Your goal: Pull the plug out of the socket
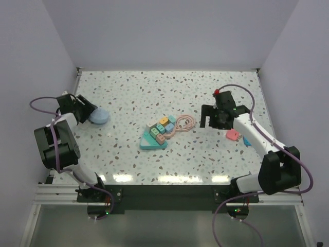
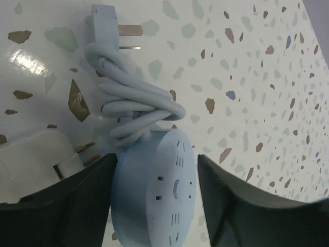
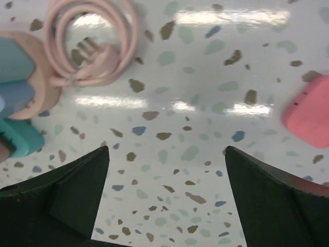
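Bright, even light from above; shadows are soft and short. The glossy speckled terrazzo tabletop [image 1: 154,92] throws white glare along its near edge in the top view — and in patches in both wrist views. Close to the left wrist lens, the round pale-blue plastic socket [image 2: 159,190] looks slightly blurred.

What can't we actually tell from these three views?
- Left wrist: whether the left gripper presses the socket cannot be told; fingers run off the bottom edge.
- Top external: white plug hidden under that gripper.
- Right wrist: pink plug cut off by the right edge.
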Robot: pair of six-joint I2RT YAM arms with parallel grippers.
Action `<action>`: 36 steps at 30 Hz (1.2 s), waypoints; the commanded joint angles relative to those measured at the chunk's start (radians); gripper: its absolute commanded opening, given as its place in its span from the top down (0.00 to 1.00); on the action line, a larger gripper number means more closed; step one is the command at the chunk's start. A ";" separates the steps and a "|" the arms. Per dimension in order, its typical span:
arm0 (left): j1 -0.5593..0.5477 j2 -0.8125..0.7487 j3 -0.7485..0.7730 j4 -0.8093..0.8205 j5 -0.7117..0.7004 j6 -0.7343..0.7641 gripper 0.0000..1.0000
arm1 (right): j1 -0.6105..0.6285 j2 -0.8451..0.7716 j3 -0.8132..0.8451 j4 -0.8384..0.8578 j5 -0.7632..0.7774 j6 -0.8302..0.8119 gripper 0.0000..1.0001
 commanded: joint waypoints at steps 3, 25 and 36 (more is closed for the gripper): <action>0.003 -0.041 -0.014 0.056 -0.049 -0.006 0.17 | 0.118 -0.041 0.051 0.018 -0.161 -0.031 0.02; -0.028 -0.080 0.097 -0.271 -0.554 0.153 0.15 | 0.233 -0.001 0.079 0.025 -0.260 -0.060 0.02; -0.051 0.061 0.110 -0.260 -0.607 0.196 0.22 | 0.244 0.027 0.079 0.020 -0.276 -0.051 0.02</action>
